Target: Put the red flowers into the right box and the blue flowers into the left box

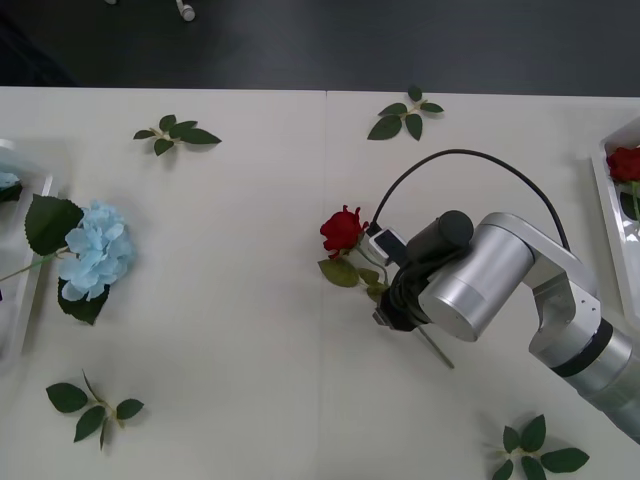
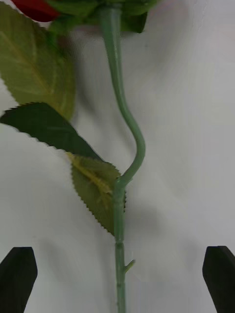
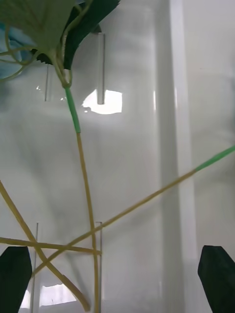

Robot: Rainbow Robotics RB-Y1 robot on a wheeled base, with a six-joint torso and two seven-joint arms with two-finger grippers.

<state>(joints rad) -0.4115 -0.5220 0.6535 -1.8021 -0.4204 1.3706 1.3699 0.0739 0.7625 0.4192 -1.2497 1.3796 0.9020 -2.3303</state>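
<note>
Right gripper [image 2: 117,279] hangs spread over your red rose's stem [image 2: 119,234] (black fingers straddling it), so lower and pinch next.

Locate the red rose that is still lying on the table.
In the front view the red rose lies near the table's middle, right of centre, its stem running under the right pincer, whose fingers straddle it open.

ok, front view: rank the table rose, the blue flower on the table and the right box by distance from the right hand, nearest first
1. Table rose: mid-table, its stem runs between the open fingers of the right hand.
2. Right box: at the table's right edge, already holding a rose.
3. Blue flower: far left, beside the left box.
</note>
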